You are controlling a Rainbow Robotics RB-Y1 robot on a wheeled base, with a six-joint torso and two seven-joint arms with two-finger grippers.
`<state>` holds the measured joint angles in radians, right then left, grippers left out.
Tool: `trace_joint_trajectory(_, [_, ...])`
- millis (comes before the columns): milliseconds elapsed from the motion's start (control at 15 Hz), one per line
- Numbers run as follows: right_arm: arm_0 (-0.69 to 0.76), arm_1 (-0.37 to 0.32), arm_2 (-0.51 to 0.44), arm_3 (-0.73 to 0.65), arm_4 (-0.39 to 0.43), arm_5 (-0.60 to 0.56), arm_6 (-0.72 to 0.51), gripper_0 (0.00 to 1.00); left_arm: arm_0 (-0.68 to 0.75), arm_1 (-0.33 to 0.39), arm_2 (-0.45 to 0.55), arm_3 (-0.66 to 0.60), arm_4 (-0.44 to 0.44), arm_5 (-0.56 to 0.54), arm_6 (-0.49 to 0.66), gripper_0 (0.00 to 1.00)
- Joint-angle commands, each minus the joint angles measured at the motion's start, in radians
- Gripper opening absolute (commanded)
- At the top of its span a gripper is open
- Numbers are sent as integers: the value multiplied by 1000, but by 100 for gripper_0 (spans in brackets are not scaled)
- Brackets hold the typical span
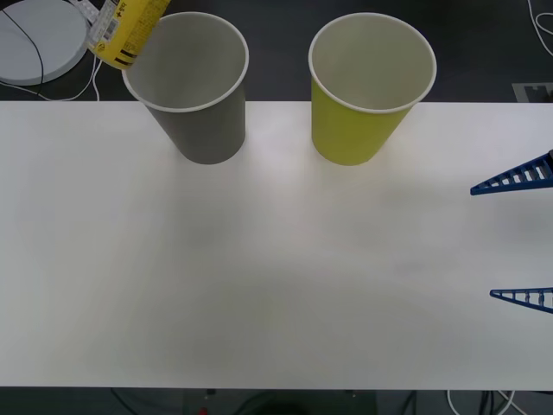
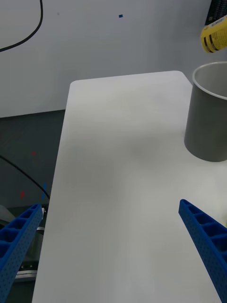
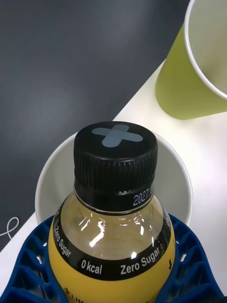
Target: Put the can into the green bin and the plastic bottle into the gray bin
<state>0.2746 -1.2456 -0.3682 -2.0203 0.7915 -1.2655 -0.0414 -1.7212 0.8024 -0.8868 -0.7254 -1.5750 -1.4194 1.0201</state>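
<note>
My left gripper [image 3: 111,284] is shut on the plastic bottle [image 3: 111,227], its blue fingers [image 3: 28,270] wrapping the yellow-labelled body. The black cap points up, away from the white inside of the gray bin [image 3: 49,182]. In the front view the bottle [image 1: 128,30] hangs tilted over the far left rim of the gray bin [image 1: 194,86]. To its right the green bin [image 1: 367,95] stands upright. My right gripper [image 1: 511,238] waits open and holds nothing, raised over the table's right edge, apart from both bins. The can is out of view.
Both bins stand near the far edge of the white table [image 1: 276,285]. A round white object [image 1: 34,39] and cables lie on the dark floor beyond the far left corner. The right wrist view has the gray bin [image 2: 208,118] and the bottle [image 2: 215,33] above it.
</note>
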Motion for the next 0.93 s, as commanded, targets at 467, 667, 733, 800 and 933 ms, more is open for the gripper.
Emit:
trace_joint_trajectory(467, [0,0,0,0,0,0,0,100,0,-23,0,0,21,16,0,0])
trace_joint_trajectory(667, [0,0,0,0,0,0,0,100,0,-35,0,6,21,25,-3,0])
trace_joint_trajectory(733, [0,0,0,0,0,0,0,100,0,-38,0,9,23,28,-5,0])
trace_joint_trajectory(800, [0,0,0,0,0,0,0,100,0,-40,0,11,23,28,-6,0])
trace_joint_trajectory(933, [0,0,0,0,0,0,0,100,0,-42,-1,11,23,28,-6,1])
